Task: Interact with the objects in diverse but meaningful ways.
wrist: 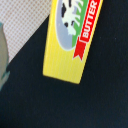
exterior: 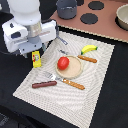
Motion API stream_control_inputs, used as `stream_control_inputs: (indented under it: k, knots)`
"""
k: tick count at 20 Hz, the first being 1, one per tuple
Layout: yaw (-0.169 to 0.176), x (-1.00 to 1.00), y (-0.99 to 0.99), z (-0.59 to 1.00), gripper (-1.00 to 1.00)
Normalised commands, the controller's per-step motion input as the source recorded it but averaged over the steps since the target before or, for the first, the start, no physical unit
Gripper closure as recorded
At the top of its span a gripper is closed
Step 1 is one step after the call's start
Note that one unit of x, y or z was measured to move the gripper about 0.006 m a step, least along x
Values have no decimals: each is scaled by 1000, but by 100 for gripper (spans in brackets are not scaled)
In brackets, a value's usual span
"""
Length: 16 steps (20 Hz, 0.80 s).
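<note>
In the exterior view a yellow rectangular block [exterior: 36, 60] lies at the placemat's edge, right under my gripper [exterior: 33, 51]. The wrist view shows the same block [wrist: 70, 45] close up on the black table, labelled "BUTTER". Only one blurred finger [wrist: 2, 55] shows, at the picture's edge and apart from the block. Nothing is held. A red tomato [exterior: 63, 63] sits on the tan plate [exterior: 74, 71]. A yellow banana [exterior: 89, 49] lies beyond the plate. A brown sausage [exterior: 44, 84] lies near the mat's front. A thin grey handle [exterior: 61, 41] pokes out beside my hand.
A beige placemat [exterior: 95, 95] covers the black table. A wooden-handled fork [exterior: 50, 76] and knife [exterior: 73, 83] lie beside the plate, and another utensil [exterior: 87, 59] lies behind it. Behind are a toy stove [exterior: 100, 22], a grey pot [exterior: 66, 8] and a bowl [exterior: 122, 17].
</note>
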Motion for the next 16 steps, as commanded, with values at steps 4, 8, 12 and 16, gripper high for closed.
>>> stream_control_inputs:
  k: [4, 8, 12, 16]
  knots:
    - [-3, 661, -23, 314, -100]
    - [-31, 783, -136, 253, -100]
    - [-44, 848, -131, 324, -100]
    - [-46, 898, -116, 396, -100]
